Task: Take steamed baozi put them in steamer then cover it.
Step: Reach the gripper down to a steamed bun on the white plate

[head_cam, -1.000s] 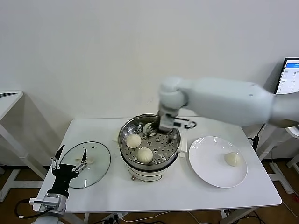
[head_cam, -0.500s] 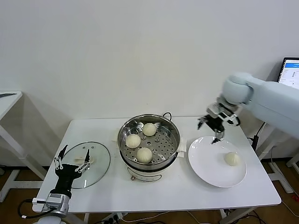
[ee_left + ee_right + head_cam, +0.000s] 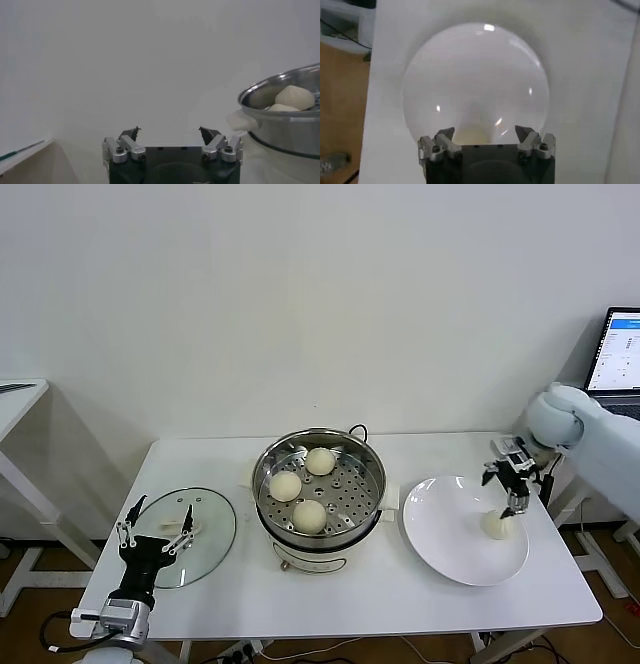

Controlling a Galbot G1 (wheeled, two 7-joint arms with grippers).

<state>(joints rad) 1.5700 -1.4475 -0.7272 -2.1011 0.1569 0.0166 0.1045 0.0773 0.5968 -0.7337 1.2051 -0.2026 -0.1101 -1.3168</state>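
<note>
Head view: 3 steamed baozi (image 3: 310,514) sit in the uncovered steamer (image 3: 320,489) at the white worktop's (image 3: 350,594) centre; a 4th baozi (image 3: 497,525) lies on the white plate (image 3: 450,534). The right end effector (image 3: 512,492), reaching in from the right and pointing down, hovers just above it, jaws spread, empty. The left end effector (image 3: 155,529) rests wide open and empty at the cover (image 3: 205,529).

Left wrist view: open fingers (image 3: 130,134) face the wall, the steamer (image 3: 285,125) at the right edge.

Right wrist view: spread fingers (image 3: 525,134) overhang the plate (image 3: 470,75).

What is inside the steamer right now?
Three baozi sit uncovered on the perforated tray inside the steamer, whose lid lies on the table to its left. Whatever is under the tray cannot be seen.
</note>
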